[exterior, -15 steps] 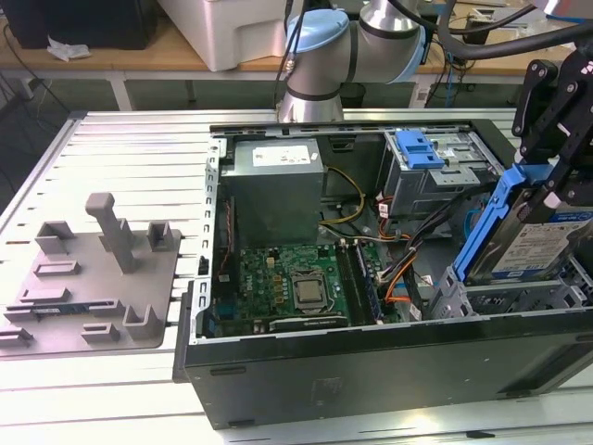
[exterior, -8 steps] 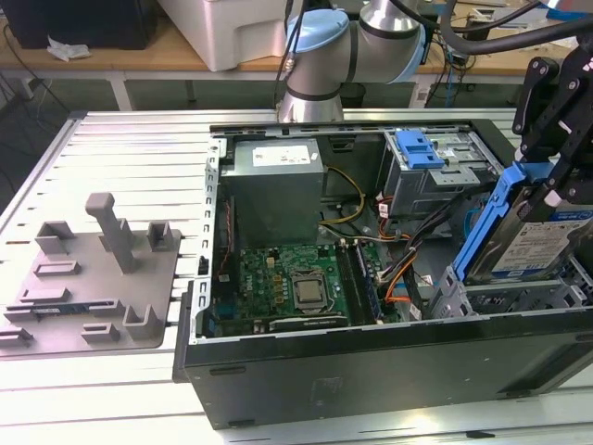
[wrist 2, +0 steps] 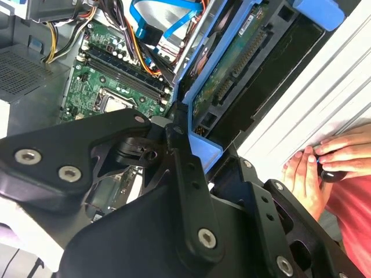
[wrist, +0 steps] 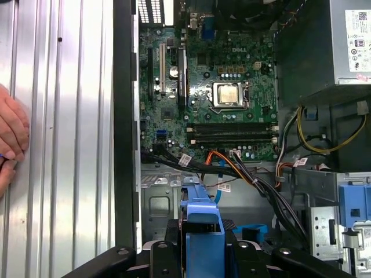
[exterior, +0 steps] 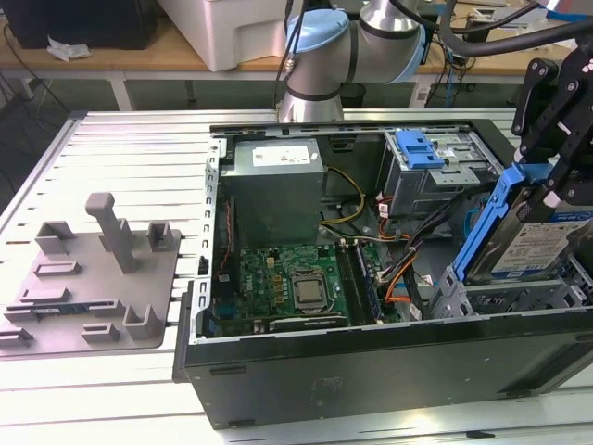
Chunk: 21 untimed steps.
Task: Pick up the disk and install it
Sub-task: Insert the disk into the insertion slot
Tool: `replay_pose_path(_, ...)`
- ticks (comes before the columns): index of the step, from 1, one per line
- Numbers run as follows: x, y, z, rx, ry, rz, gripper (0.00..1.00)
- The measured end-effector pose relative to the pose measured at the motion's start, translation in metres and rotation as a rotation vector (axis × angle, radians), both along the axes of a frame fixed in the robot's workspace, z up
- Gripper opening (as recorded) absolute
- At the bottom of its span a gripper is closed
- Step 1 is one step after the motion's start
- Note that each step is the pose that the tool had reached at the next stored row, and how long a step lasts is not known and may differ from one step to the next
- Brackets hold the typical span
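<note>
Gripper (exterior: 556,181) state: opening on the disk (exterior: 523,236), with the fingers (wrist 2: 185,168) letting go of the blue carrier frame at its upper end. The disk sits directly below the gripper, steeply tilted on edge, its lower end down among the grey bay brackets (exterior: 500,297) of the open computer case (exterior: 371,362). The motherboard (wrist: 214,98) lies on the case floor beyond the gripper. A grey drive cage (exterior: 435,181) with a blue latch (exterior: 417,148) stands near the gripper. A person's hand (wrist: 11,139) rests on the slatted table (wrist: 64,116), well apart from the gripper.
</note>
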<state>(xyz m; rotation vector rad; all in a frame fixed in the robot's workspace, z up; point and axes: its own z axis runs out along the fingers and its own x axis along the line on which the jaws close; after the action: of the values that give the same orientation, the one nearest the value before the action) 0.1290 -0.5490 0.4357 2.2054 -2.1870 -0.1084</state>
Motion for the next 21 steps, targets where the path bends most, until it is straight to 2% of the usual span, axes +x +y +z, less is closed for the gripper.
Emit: replay_pose_path(21, 0.003, -0.0001, -0.0118, 0.0000, 0.0022, 0.000, 0.37)
